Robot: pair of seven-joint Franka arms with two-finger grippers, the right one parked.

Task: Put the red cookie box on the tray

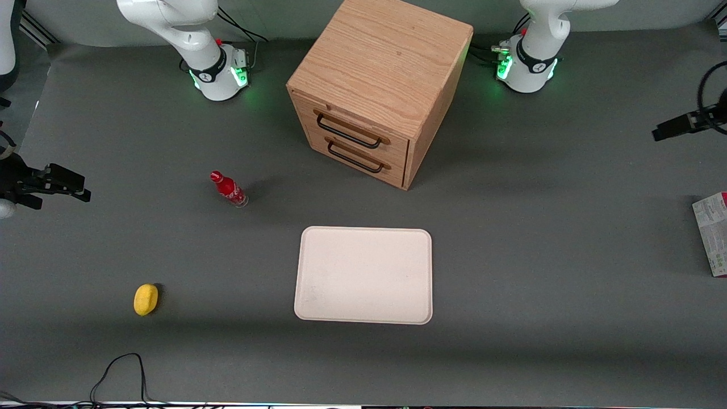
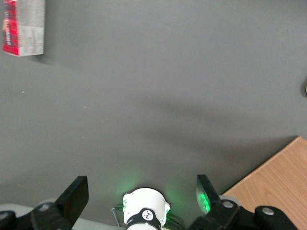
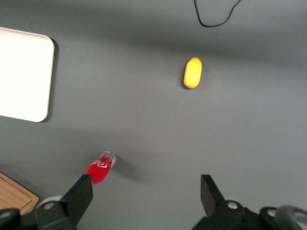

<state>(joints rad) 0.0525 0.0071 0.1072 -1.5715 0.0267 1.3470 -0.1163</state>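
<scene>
While my gripper (image 2: 140,191) hangs wide open, the red cookie box (image 1: 713,233) lies flat.
Pale face with grey print up, well apart from the tray (image 1: 363,275).

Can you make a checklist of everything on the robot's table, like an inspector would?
Surface: grey table, plain mat.
Job's things: red cookie box lies at the working arm's end of the table, partly out of the front view; tray sits in the middle with nothing on it.
Clutter: red bottle, yellow lemon-like thing, both toward the parked arm's end; wooden drawer cabinet farther from the front camera than the tray.
Grippers: gripper open, holding nothing, up above bare table, away from the box.
Cables: black cable at the table's near edge.
Surroundings: camera mounts at both ends.
</scene>
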